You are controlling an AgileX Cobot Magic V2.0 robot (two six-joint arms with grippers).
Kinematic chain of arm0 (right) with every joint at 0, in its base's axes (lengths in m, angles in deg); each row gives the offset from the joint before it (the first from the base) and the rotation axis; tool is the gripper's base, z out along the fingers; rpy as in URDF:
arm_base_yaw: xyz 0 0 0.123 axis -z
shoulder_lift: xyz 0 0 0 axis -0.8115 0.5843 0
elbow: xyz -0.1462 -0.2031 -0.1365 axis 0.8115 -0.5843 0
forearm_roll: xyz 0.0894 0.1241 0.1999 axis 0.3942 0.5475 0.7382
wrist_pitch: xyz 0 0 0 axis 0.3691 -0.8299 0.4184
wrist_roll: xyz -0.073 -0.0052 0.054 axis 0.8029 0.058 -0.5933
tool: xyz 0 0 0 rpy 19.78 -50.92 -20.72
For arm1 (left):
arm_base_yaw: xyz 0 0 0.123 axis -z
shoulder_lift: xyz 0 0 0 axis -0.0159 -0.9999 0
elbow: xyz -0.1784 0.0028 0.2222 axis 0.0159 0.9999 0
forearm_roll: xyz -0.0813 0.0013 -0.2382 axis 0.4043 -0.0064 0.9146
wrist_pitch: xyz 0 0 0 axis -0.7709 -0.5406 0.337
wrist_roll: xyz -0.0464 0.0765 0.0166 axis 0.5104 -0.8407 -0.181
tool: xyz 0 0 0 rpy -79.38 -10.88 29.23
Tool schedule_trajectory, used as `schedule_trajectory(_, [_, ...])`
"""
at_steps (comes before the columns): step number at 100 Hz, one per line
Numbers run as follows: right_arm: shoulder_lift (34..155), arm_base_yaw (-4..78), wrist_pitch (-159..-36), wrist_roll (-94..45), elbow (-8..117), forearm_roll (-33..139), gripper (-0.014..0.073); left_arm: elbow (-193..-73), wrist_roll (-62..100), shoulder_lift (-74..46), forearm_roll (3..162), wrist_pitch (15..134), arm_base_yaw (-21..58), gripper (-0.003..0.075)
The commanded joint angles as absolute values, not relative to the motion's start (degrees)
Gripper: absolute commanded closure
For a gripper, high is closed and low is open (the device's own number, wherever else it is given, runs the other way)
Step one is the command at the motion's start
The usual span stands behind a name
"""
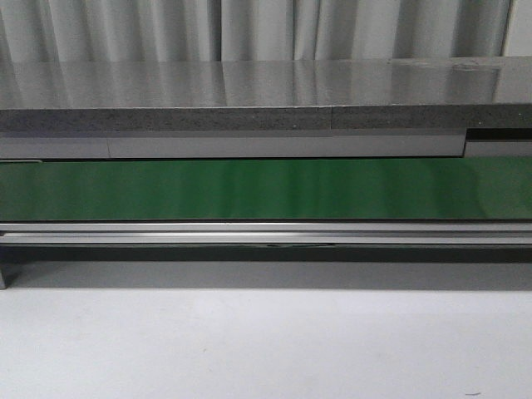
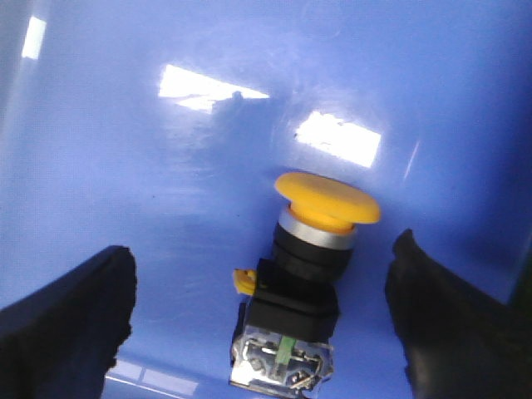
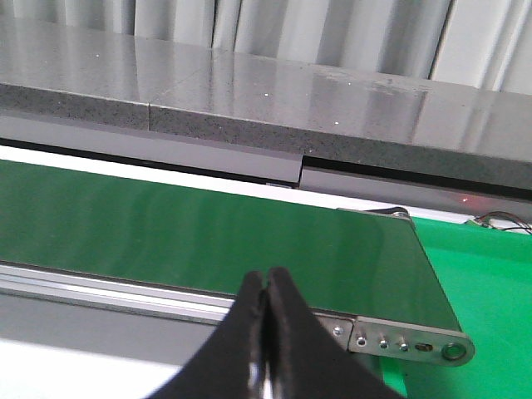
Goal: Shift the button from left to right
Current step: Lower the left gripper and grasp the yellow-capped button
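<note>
The front view shows neither arm and nothing of the button (image 2: 306, 274); its green conveyor belt (image 1: 266, 189) runs out of frame at both sides. In the left wrist view the button's clear lower housing is cut by the picture's edge, and both dark fingers (image 2: 62, 320) are cropped and out of focus. The blue surface (image 2: 166, 166) beneath fills most of the frame, its side rims in view. In the right wrist view the closed fingertips (image 3: 266, 312) are in view, the fingers' bases cropped at the edge.

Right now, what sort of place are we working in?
Probably a factory-style conveyor workstation: a long green conveyor belt on an aluminium frame, a grey stone-like counter behind, and a yellow-capped black push button in a blue plastic bin.
</note>
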State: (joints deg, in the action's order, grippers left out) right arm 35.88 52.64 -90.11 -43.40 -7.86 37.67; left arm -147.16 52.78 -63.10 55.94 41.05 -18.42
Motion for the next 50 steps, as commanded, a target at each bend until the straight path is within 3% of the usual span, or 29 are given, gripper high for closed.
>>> schedule_trajectory(1, [34.9,52.9,-85.5,-43.3,-7.9,37.0,0.0662,-148.9,52.7,-61.6,56.4,42.9,-18.5,0.0139])
schedule_trajectory(22, [34.9,52.9,-85.5,-43.3,-7.9,37.0,0.0662,-148.9,52.7,-63.7,56.4,42.8,-18.5,0.0160])
schedule_trajectory(50, [34.9,52.9,-85.5,-43.3,-7.9,37.0,0.0662,-148.9,52.7,-65.0,56.4,42.5,-18.5,0.0325])
